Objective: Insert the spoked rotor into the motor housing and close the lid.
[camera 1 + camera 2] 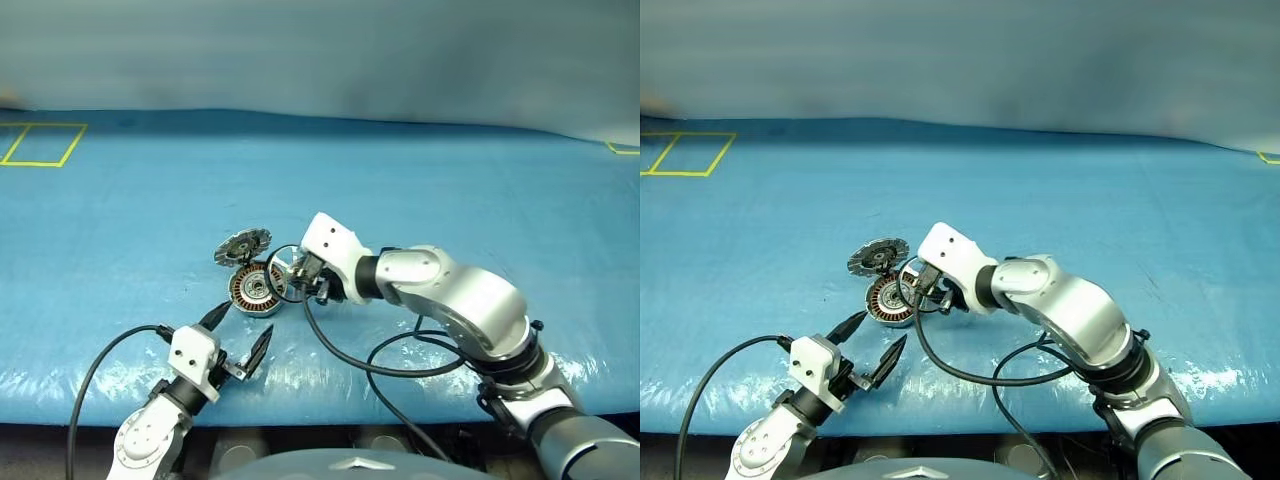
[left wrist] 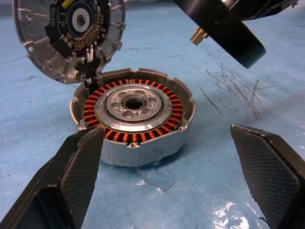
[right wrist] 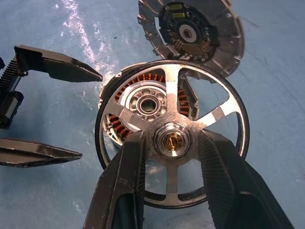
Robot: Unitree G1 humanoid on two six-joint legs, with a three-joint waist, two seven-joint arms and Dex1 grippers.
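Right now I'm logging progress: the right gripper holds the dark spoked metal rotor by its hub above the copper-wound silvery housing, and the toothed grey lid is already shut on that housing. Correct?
Not quite. The toothed grey lid is not shut: it stands tilted up at the edge of the copper-wound silvery housing, whose windings lie exposed, as the left wrist view shows. The rest holds: the right gripper grips the dark spoked metal rotor by its hub above the housing.

The spoked rotor [image 3: 172, 138] is hanging just above the motor housing [image 2: 133, 114], blocking its top; the raised lid [image 2: 66, 33] is crowding one side.
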